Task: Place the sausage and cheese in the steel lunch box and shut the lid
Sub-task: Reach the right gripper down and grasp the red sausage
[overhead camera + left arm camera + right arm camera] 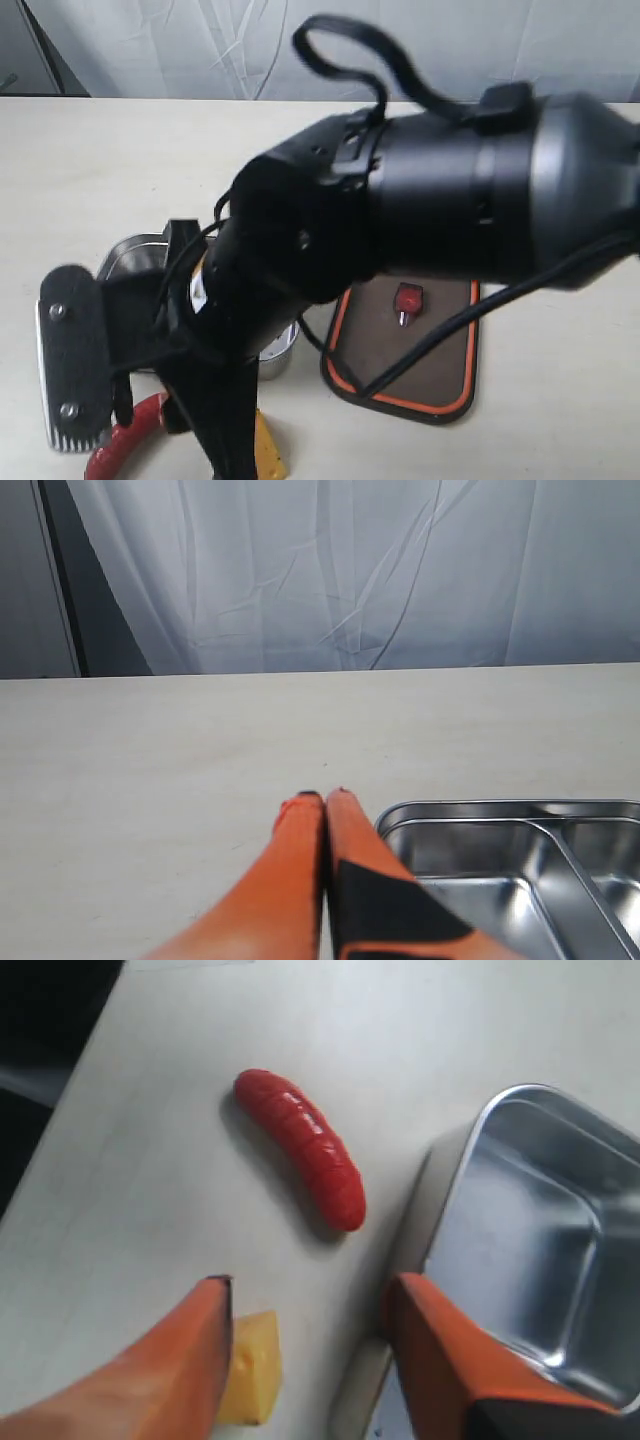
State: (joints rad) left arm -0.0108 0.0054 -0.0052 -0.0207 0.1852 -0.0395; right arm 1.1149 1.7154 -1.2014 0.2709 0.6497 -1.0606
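The glossy red sausage [300,1150] lies on the table beside the steel lunch box [530,1240], ahead of my right gripper [308,1295]. That gripper is open and holds nothing. The yellow cheese [250,1368] lies on the table, well below its fingers. In the exterior view the right arm fills the middle, and its gripper [150,415] hangs over the sausage [125,445] and the cheese [268,450]. The dark lid [405,350] with the orange rim lies flat to the right. My left gripper [325,798] is shut and empty beside the lunch box [500,860].
The right arm's black body [420,200] and cable hide most of the lunch box [135,255] in the exterior view. The table top runs on past the sausage and the cheese. White curtain [350,570] hangs behind the table.
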